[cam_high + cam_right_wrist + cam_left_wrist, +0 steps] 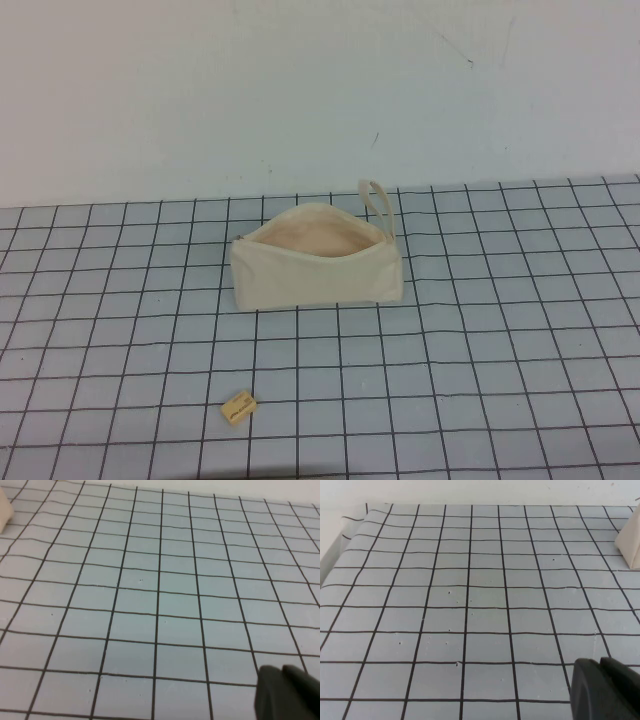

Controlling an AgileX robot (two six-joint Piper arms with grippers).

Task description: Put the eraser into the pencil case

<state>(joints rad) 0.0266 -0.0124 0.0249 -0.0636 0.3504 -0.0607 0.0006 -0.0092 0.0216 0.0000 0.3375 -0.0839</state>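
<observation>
The pencil case (pixel 316 272), a cream canvas pouch, stands unzipped in the middle of the gridded mat, with its peach lining showing and its loop strap (pixel 378 203) at the right end. The eraser (pixel 239 407), a tiny tan block with dark print, lies flat on the mat well in front of the pouch, slightly left. Neither arm shows in the high view. My left gripper (pixel 601 662) is shut and empty over bare mat; a corner of the pouch (pixel 630 542) shows at that view's edge. My right gripper (pixel 281 669) is shut and empty; a bit of the pouch (pixel 4 509) shows there too.
A pale blue mat with a black grid (pixel 500 330) covers the table. A white wall (pixel 300 80) rises right behind the pouch. The mat's left edge (pixel 340 540) shows in the left wrist view.
</observation>
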